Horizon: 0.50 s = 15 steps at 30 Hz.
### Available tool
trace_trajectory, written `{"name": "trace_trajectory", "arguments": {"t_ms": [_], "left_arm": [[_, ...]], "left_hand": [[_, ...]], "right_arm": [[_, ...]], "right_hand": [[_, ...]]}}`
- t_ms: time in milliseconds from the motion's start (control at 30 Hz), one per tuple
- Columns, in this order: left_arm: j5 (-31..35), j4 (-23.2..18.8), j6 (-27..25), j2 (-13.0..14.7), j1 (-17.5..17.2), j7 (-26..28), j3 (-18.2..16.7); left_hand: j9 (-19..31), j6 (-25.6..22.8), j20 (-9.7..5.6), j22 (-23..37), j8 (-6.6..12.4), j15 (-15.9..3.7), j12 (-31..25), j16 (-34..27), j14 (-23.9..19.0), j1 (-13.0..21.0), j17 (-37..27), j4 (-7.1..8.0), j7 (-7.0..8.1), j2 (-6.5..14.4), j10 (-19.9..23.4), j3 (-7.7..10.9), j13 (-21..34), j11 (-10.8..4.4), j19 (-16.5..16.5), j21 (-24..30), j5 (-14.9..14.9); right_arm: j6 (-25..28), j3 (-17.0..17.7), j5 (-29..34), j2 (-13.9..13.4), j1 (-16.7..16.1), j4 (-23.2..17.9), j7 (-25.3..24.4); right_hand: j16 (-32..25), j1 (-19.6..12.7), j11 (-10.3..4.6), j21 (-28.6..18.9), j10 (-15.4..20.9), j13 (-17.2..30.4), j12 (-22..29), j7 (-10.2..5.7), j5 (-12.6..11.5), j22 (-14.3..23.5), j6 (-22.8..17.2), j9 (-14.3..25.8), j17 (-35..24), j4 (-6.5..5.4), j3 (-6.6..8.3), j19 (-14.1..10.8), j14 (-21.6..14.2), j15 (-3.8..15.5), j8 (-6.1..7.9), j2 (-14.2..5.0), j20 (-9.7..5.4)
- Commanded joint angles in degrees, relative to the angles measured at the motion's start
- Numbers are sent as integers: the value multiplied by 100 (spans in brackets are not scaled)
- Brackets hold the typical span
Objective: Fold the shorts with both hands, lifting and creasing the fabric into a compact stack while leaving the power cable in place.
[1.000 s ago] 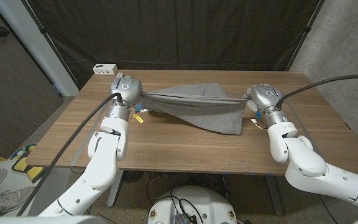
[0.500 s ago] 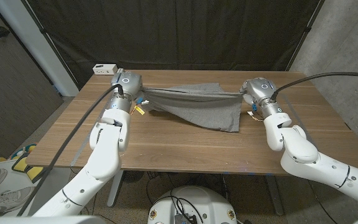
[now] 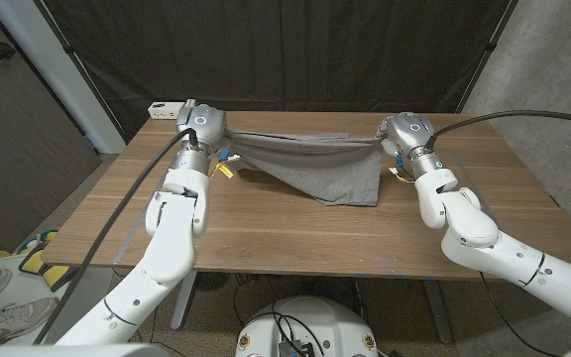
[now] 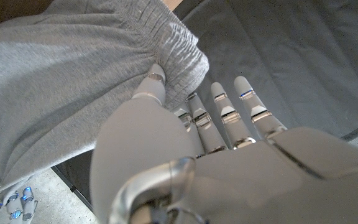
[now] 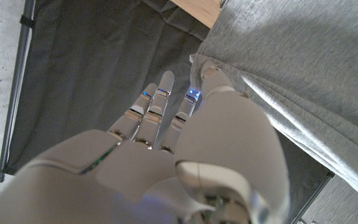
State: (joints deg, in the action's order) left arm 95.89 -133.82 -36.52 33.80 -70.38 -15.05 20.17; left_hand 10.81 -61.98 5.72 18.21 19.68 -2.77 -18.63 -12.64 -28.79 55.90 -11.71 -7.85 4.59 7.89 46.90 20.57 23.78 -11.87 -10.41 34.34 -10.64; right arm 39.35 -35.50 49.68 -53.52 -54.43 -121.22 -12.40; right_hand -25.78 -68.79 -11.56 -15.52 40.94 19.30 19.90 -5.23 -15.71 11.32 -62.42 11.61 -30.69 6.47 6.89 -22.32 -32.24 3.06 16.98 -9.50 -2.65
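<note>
- Our left hand (image 3: 202,127) pinches the waistband end of the grey shorts (image 3: 317,164); a slipping thumb would drop that corner.
- The shorts hang stretched over the table's (image 3: 266,233) far half, hem touching wood.
- Our right hand (image 3: 401,132) grips the opposite end.
- Bare wood nearer than the shorts leaves folding room; the far table edge is close.

The grey shorts (image 3: 315,164) hang stretched between the two hands near the far edge of the tabletop (image 3: 266,233), their side edge pulled taut in a nearly straight line. Below it the cloth droops in loose folds, and the lower hem rests on the wood toward the right side.
</note>
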Motion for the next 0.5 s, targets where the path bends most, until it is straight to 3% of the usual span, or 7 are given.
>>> {"name": "trace_trajectory", "arguments": {"t_ms": [33,367,433,500], "left_arm": [[487,-288,47,-182,-273,23,-34],[1352,-438,347,-509,-310,-894,-207],[1504,-450,482,-569,-259,-1177,-254],[1479,-476,689,-512,-215,-1380,-353]], "left_hand": [[159,-266,-70,21,91,-896,19,34,-67,108,12,-39,-190,-21,45,45,32,-1,-22,39,-6],[140,-343,-63,16,108,-893,39,30,-71,116,9,-75,-204,-85,70,36,32,-2,11,66,21],[134,-303,-38,15,85,-870,62,14,-53,89,-13,-53,-208,-73,45,10,32,1,42,70,31],[195,-20,98,11,13,-803,213,27,111,-36,-58,71,-145,34,-169,-11,40,12,164,86,3]], "right_arm": [[-320,23,403,287,147,223,-36],[-408,55,604,459,202,289,44],[-407,31,692,488,216,309,53],[-438,36,694,513,224,315,88]], "right_hand": [[1,-56,13,-51,64,15,-13,17,5,7,-77,19,-32,-33,7,-66,-66,1016,-15,-14,-72],[0,-65,12,-72,88,22,-15,19,13,4,-121,20,-54,-37,2,-107,-97,1015,-15,-10,-10],[3,-63,12,-75,94,20,-16,24,14,4,-130,20,-54,-40,3,-114,-102,1011,-13,-13,-7],[2,-62,12,-75,94,18,-18,22,15,3,-134,19,-57,-40,1,-114,-106,1011,-13,-9,-5]]}}
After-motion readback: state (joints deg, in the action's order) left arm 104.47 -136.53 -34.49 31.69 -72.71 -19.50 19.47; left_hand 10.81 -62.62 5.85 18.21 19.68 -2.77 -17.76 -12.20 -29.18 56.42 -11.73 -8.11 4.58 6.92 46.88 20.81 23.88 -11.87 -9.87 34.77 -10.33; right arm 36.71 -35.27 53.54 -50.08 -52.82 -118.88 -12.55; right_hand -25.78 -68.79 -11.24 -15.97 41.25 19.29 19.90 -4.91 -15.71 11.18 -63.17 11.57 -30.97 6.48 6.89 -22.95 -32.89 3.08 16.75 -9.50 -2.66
